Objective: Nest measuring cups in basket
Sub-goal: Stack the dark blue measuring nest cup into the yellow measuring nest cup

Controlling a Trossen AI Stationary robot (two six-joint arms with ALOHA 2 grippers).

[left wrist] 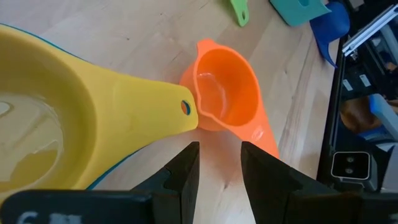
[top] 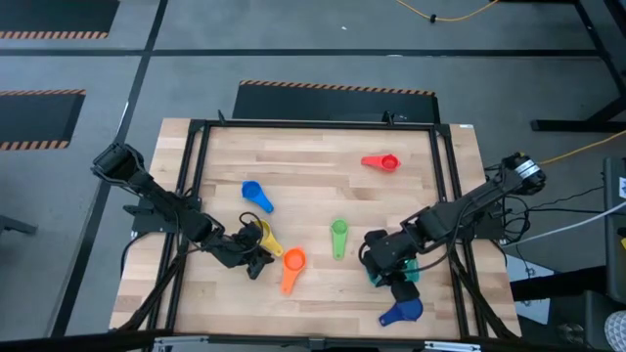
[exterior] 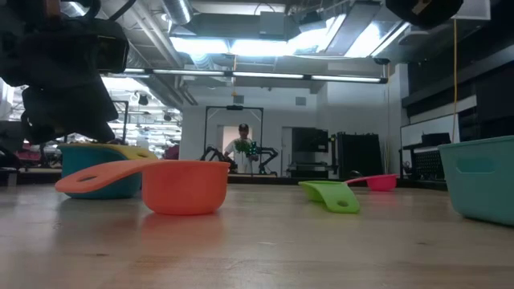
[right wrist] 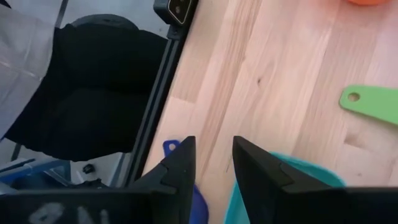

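Left gripper (top: 256, 262) seen low at table's front-left, fingers (left wrist: 180, 177) parted by narrow gap, nothing between them. Yellow cup (left wrist: 74, 134) lies just beside it, apparently nested in light blue cup (exterior: 100, 172); orange cup (top: 292, 262) just beyond yellow handle tip. Right gripper (top: 396, 284) positioned at front-right over teal basket (right wrist: 273, 186), fingers slightly apart, nothing gripped. Dark blue cup (top: 402, 312) found just in front of basket. Green cup (top: 338, 235) mid-table; blue cup (top: 256, 194) and red cup (top: 381, 161) farther back.

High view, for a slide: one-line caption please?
Six cups scattered on the table; left gripper by the yellow cup, right gripper over the basket.
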